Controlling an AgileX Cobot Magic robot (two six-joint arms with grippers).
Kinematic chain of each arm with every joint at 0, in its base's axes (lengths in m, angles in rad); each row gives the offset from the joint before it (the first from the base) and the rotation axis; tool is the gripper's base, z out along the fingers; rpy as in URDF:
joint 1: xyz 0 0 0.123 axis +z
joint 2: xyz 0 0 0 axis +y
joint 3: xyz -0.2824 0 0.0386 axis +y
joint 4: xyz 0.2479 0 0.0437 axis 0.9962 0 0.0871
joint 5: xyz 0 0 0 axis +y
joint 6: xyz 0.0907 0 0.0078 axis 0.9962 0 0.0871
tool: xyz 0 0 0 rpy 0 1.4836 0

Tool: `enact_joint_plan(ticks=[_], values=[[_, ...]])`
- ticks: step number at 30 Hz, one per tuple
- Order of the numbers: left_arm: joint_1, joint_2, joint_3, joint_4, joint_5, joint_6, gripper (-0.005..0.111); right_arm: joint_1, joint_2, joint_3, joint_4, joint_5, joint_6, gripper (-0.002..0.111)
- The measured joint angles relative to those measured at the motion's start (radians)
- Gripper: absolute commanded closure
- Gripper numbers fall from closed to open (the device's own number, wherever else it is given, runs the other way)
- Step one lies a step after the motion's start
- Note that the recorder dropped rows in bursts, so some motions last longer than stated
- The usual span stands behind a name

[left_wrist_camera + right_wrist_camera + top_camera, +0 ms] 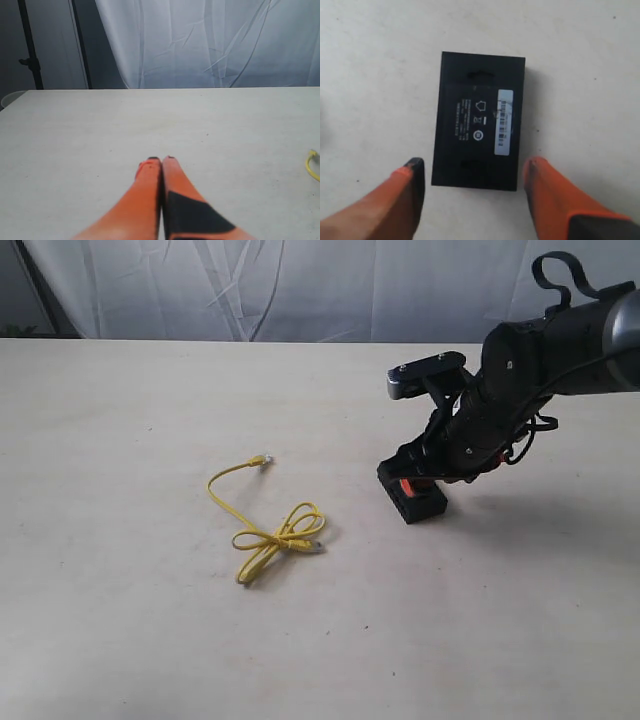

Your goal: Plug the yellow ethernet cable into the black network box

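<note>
Since seemingly rigid, light and smooth, pinch the black network box (479, 127) across its long sides; find it flat on the table (120, 620) between the wide-spread jaws of the empty right tool (475, 167). Note the left tool (161, 161) pressed closed on nothing. Expect the yellow ethernet cable (270, 535), coiled well apart, to flop; grip just behind a plug. Read nothing from the white barcode label (504, 122): print too small.
</note>
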Motion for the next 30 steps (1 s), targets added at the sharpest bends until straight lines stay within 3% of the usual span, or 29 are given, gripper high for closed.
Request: enact_joint_plan(ticks=[16,21,30], values=[[0.0,0.0,0.0,0.0,0.0,0.0,0.107,0.0,0.055,0.0,0.018,-0.043,0.0,0.05],[0.0,0.0,0.0,0.0,0.0,0.0,0.107,0.0,0.059,0.0,0.018,-0.049,0.0,0.035],[0.0,0.0,0.0,0.0,0.0,0.0,0.107,0.0,0.069,0.0,0.018,-0.051,0.0,0.035]])
